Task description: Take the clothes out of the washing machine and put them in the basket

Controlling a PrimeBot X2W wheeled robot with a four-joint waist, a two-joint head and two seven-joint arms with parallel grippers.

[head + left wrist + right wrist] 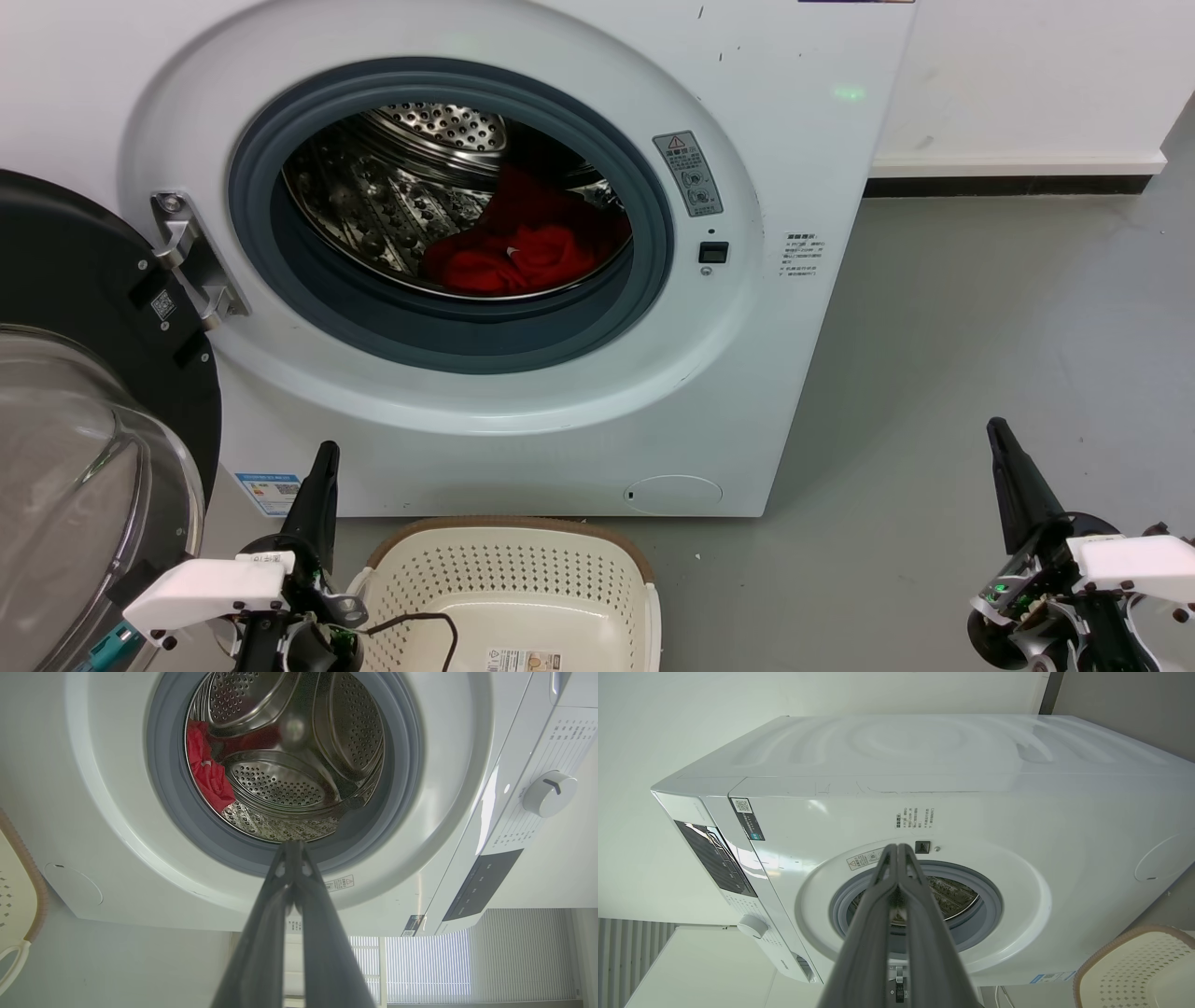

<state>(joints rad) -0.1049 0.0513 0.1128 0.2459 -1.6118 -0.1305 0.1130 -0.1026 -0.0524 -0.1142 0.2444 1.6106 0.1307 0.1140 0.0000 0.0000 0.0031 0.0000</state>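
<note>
Cut off, half hidden, unreadable.
The soft bright red fabric clothes (509,252) have their lower edge hidden behind the grey rubber seal (448,331) of the large white front-loading washing machine (794,112); how many pieces there are cannot be told. The head view's bottom edge cuts the low oval cream plastic basket (509,565) and the label (523,661) on its floor, and its left edge cuts the dark-rimmed round glass door (93,420). The print on the grey warning sticker (688,173) is too small to read.
</note>
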